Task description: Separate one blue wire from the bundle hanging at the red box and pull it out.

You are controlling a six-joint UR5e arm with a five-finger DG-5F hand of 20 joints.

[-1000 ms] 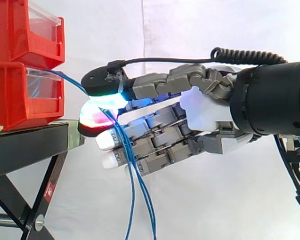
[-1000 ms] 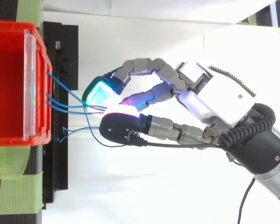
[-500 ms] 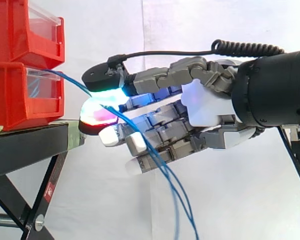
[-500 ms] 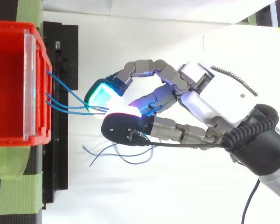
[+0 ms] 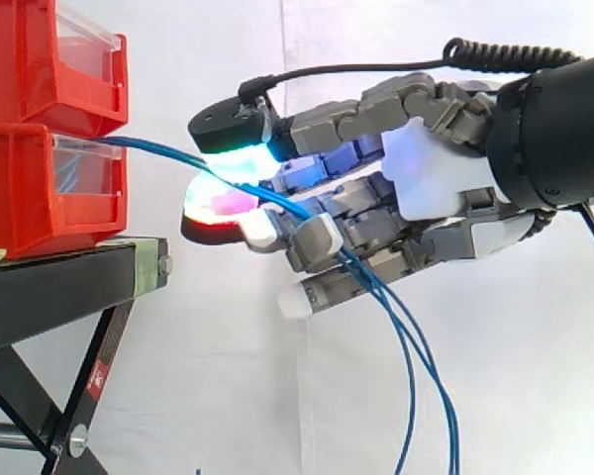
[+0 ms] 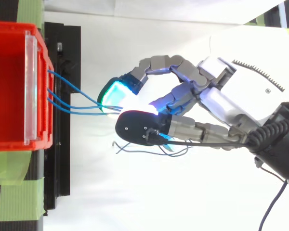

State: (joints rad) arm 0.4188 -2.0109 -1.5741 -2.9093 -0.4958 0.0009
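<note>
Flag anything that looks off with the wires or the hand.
The hand pinches several blue wires, not one: in the top view three strands run from the red box to its fingertips, and at least two hang below it in the side view.

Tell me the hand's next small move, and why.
Probably draw the hand straight back from the red bin, with the pinch shut. Its glowing pads clamp the blue wires, which run in slack curves from the bin's front to the pinch in the top view, so their ends look lodged inside.
</note>
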